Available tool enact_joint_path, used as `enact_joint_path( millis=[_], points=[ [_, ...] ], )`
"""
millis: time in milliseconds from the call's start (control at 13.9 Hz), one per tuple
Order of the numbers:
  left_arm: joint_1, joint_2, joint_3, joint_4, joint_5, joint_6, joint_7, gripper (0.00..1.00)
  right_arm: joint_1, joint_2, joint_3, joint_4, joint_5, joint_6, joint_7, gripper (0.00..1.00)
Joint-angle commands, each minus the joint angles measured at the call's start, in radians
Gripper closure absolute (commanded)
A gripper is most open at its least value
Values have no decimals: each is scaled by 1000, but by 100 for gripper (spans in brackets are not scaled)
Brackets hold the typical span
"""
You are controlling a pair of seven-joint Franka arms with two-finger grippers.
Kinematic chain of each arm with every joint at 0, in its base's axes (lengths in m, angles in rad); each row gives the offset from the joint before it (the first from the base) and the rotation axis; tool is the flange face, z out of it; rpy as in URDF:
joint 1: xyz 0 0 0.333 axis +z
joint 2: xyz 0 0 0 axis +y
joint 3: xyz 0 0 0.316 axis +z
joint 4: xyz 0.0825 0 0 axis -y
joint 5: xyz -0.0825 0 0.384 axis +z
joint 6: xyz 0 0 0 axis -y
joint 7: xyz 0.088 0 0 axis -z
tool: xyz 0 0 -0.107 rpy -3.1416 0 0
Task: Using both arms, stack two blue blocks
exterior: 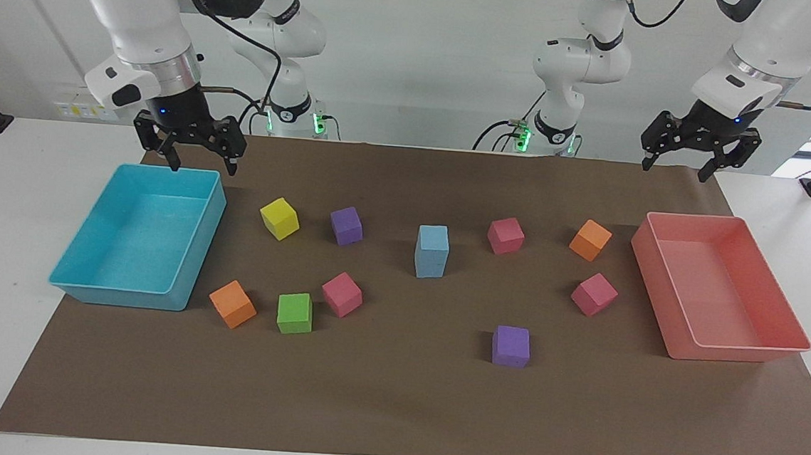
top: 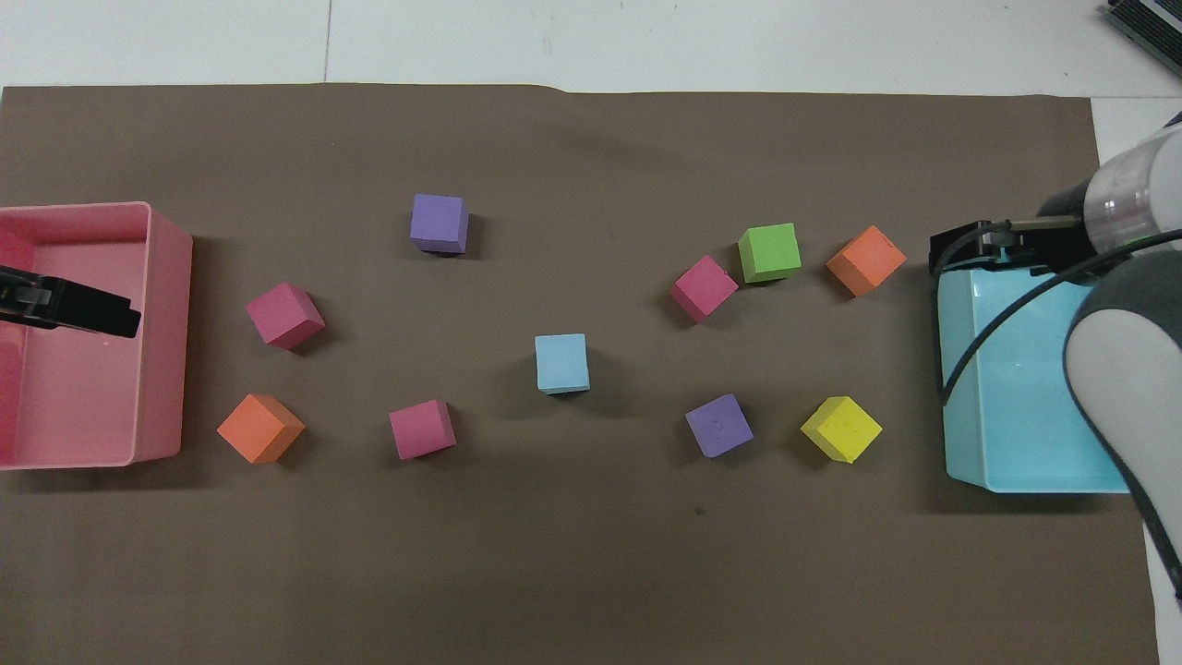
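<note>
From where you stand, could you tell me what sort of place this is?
Most likely a robotics lab: a brown mat on a white table, coloured foam cubes such as the stacked blue blocks, and a turquoise tray.

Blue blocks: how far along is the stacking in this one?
Done: the two blue blocks stand as one stack mid-mat, one on the other, with nothing touching them. In hand: nothing. The right hand hangs open over the turquoise tray, the left hand open above the pink tray. Left: nothing visible.
</note>
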Motion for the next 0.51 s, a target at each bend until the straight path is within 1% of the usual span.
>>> enact_joint_path(
  millis=[0,144,289,361,433],
  points=[
    [9,17,-7,-5,-4,25,2,0,-11,-49,-11,8,-27,-40,-31,0],
    [10,12,-9,-8,-9,25,-2,0,-11,-85,-31,8,-27,-69,-54,0],
    [7,10,-9,-11,-9,23,2,0,-11,-100,-57,5,-37,-91,-135,0],
    [7,9,-9,-13,-9,22,2,0,-11,-115,-63,-6,-37,-89,-146,0],
    [7,9,-9,-13,-9,20,1,0,-11,-114,-61,-18,-37,-92,-151,0]
  ],
)
